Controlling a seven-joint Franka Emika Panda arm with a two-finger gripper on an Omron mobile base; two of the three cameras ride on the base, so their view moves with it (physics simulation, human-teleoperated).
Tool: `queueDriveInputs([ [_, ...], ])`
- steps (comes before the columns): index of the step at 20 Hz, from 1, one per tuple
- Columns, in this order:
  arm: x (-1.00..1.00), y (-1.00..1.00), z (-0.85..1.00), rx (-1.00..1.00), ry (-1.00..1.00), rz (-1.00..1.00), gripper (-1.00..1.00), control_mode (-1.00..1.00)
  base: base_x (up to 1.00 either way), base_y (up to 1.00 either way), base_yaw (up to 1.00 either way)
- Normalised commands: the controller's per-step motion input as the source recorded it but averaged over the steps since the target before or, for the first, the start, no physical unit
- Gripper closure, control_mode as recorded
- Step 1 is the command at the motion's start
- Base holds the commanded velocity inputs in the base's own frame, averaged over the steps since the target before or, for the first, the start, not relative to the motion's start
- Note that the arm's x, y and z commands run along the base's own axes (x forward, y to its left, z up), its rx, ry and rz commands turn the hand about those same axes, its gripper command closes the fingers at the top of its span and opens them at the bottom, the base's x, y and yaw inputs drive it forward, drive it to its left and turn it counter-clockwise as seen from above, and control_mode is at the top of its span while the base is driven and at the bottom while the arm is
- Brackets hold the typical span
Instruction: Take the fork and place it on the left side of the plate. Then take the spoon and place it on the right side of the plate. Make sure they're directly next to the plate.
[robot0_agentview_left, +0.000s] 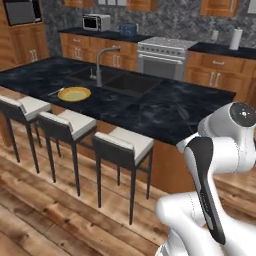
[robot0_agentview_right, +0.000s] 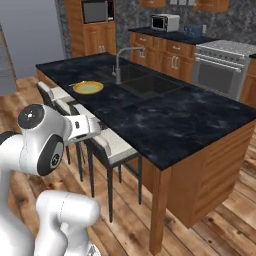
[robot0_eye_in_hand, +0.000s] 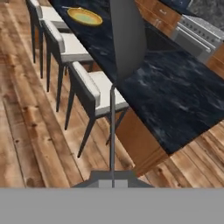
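In the hand view my gripper (robot0_eye_in_hand: 112, 180) is shut on the spoon (robot0_eye_in_hand: 112, 127). Its thin handle rises from the fingertips, and its grey oval bowl looms large near the top, over the dark counter's edge. The plate (robot0_eye_in_hand: 84, 16), yellow-rimmed with a pale green centre, lies far off on the island counter, also seen as the plate (robot0_agentview_left: 74, 94) and the plate (robot0_agentview_right: 88, 87). The fork (robot0_agentview_left: 55, 91) is a thin pale sliver lying right beside the plate's left side. My hand (robot0_agentview_right: 89, 127) hangs off the counter, short of the stools.
Three white-seated stools (robot0_agentview_left: 122, 142) line the island's near side. A sink (robot0_agentview_left: 125, 84) with a tall faucet (robot0_agentview_left: 100, 62) sits behind the plate. The stove (robot0_agentview_left: 162, 57) and wooden cabinets stand along the back wall. Wooden floor lies below my hand.
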Motion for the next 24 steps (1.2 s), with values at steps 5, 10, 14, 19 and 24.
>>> queueDriveInputs([
  [5,0.0,0.0,0.0,0.0,0.0,0.0,1.0,1.0,0.24,1.0,-0.35],
  [10,0.0,0.0,0.0,0.0,0.0,0.0,1.0,1.0,0.36,0.97,-0.42],
  [14,0.0,0.0,0.0,0.0,0.0,0.0,1.0,1.0,0.4,0.97,-0.41],
  [19,0.0,0.0,0.0,0.0,0.0,0.0,1.0,1.0,0.38,1.0,-0.4],
  [24,0.0,0.0,0.0,0.0,0.0,0.0,1.0,1.0,0.36,0.99,-0.4],
])
